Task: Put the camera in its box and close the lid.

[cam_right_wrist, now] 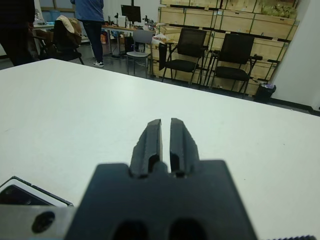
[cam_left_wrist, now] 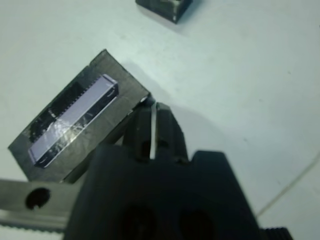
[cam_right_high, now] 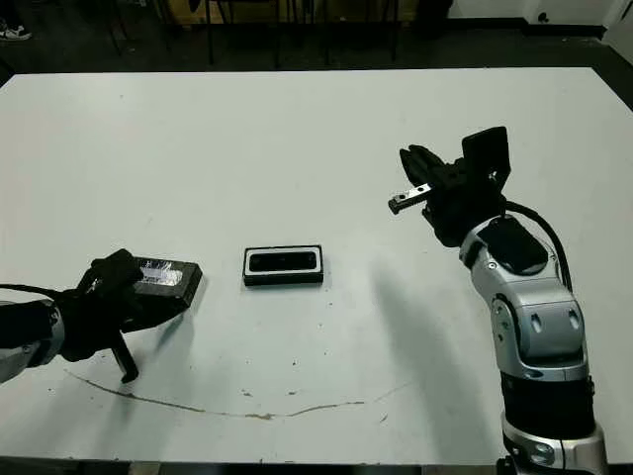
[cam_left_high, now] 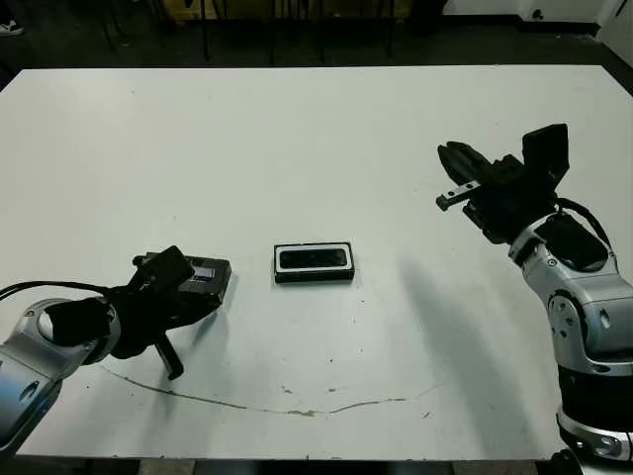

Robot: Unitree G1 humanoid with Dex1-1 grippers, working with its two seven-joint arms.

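Note:
The box [cam_left_high: 278, 263] lies near the table's middle, a shallow black tray with a white lining, and the camera [cam_left_high: 315, 259] lies flat inside it as a slim black bar. The lid [cam_left_high: 205, 276] sits to the left of the box, label strip [cam_left_wrist: 75, 120] facing up. My left gripper [cam_left_wrist: 152, 106] is shut, its fingertips right against the lid's near corner; I cannot tell whether they pinch it. My right gripper [cam_left_high: 447, 156] hovers shut well to the right of the box, above the table, with nothing in it.
A thin brownish scuff line [cam_left_high: 297, 408] runs along the table near its front edge. Beyond the table's far side stand office chairs [cam_right_wrist: 235, 55], wooden crates and a person [cam_right_wrist: 92, 20].

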